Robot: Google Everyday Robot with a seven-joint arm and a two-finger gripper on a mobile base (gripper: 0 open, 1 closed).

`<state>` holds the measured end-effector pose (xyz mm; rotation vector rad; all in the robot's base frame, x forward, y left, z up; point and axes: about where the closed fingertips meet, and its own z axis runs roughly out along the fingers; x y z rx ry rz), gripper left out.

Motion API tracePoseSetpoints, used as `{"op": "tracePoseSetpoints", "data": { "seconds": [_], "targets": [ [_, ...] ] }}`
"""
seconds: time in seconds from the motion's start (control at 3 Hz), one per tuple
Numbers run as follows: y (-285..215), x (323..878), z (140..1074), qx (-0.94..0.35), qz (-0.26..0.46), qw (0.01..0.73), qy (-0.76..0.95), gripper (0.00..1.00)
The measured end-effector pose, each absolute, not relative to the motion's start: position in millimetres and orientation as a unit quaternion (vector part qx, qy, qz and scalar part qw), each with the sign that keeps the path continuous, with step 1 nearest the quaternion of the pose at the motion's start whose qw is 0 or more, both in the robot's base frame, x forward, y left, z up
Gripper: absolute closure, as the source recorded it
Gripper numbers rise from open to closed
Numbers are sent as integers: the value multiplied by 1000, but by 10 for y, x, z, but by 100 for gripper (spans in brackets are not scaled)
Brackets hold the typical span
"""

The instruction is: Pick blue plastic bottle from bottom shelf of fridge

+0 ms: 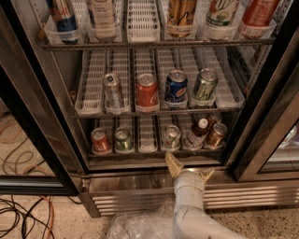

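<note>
Hovering claw (189, 165) just before bottle (195, 137)

The topmost tall drinks (103, 14) are cut by the upper edge, the small clear plastic bottle (196, 136) has an unreadable label, and the white arm (189, 212) under the tan gripper (190, 170), just before the bottom shelf (140, 154), leaves the lower edge.

Beige hand (190, 164) hangs below the white slotted bottom shelf (147, 134) bearing a white-capped blue plastic bottle (195, 136).

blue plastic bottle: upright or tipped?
Upright: bottle stands in its bottom shelf lane, white cap on top. Claw open, below the shelf front, not touching it.
</note>
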<state>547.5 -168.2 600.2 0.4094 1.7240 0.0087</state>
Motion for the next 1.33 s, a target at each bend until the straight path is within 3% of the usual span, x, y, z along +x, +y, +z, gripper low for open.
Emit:
{"op": "tracePoseSetpoints", "data": {
  "seconds": [0.67,1.0,1.33],
  "targets": [
    [-1726,5601,6004,209,3,637,742,41],
    [-1834,5717,5992,220,-16,646,731,44],
    [-1944,5812,6007,228,-33,655,720,36]
  ]
}}
